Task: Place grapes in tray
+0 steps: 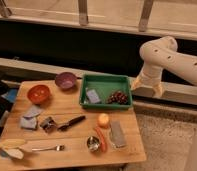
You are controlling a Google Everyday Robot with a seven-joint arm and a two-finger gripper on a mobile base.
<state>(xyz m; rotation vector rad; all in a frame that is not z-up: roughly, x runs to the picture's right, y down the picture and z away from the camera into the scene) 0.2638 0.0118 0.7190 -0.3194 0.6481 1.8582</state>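
Note:
The grapes point(118, 97), a dark reddish-purple cluster, lie inside the green tray point(106, 77) in its right half. The tray stands at the back right of the wooden table point(67, 107). My gripper point(146, 89) hangs from the white arm point(172, 57) just right of the tray's right rim and a little above it. Its two fingers are spread apart and hold nothing. It is clear of the grapes.
A grey-blue object point(93, 96) lies in the tray's left half. On the table are a purple bowl point(66, 80), an orange bowl point(38, 93), an orange fruit point(103, 119), a carrot point(101, 138), a grey block point(117, 134), a metal cup point(93, 144), a black-handled tool point(72, 123), a fork point(47, 148) and a blue cloth point(31, 117).

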